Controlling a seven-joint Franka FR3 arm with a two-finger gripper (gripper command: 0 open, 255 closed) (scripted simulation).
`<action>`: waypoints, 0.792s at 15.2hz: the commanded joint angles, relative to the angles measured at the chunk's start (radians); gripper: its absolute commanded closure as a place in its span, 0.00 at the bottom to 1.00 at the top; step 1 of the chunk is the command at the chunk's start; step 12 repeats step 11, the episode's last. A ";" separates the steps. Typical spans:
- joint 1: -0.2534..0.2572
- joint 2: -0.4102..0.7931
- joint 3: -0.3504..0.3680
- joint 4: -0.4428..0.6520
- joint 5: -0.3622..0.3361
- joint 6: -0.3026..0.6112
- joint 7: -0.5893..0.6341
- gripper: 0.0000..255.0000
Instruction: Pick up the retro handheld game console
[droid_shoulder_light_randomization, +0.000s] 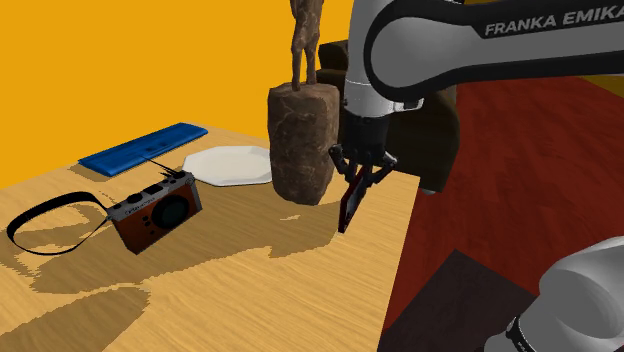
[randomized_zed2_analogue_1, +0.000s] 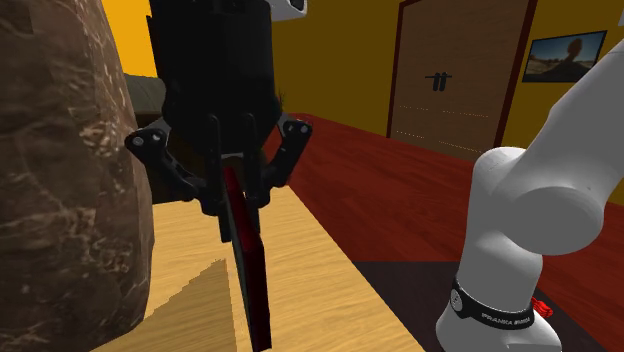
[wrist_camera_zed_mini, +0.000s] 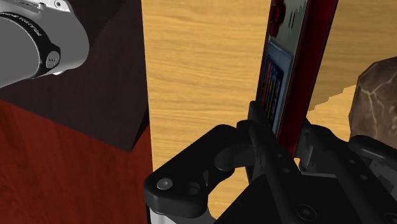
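Note:
The game console (droid_shoulder_light_randomization: 349, 208) is a thin dark red slab hanging edge-on above the wooden table (droid_shoulder_light_randomization: 240, 290), close to its right edge in the shoulder view. My black gripper (droid_shoulder_light_randomization: 358, 178) is shut on its upper end. In the second exterior view the console (randomized_zed2_analogue_1: 250, 270) hangs down from the gripper (randomized_zed2_analogue_1: 228, 190), its lower end clear of the table top. The wrist view shows the console (wrist_camera_zed_mini: 292, 76) with its coloured screen and red buttons clasped between the fingers (wrist_camera_zed_mini: 264, 137).
A brown rock-like base with a figure (droid_shoulder_light_randomization: 302, 140) stands just left of the gripper. A red and black camera with a strap (droid_shoulder_light_randomization: 155, 212), a white plate (droid_shoulder_light_randomization: 232, 165) and a blue flat object (droid_shoulder_light_randomization: 143, 148) lie further left. The table edge (droid_shoulder_light_randomization: 395, 270) drops to red floor.

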 joint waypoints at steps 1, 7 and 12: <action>-0.001 0.000 -0.006 0.026 -0.004 -0.027 0.002 1.00; -0.008 0.007 -0.022 0.110 -0.017 -0.104 0.008 1.00; -0.011 0.012 -0.026 0.142 -0.022 -0.132 0.011 1.00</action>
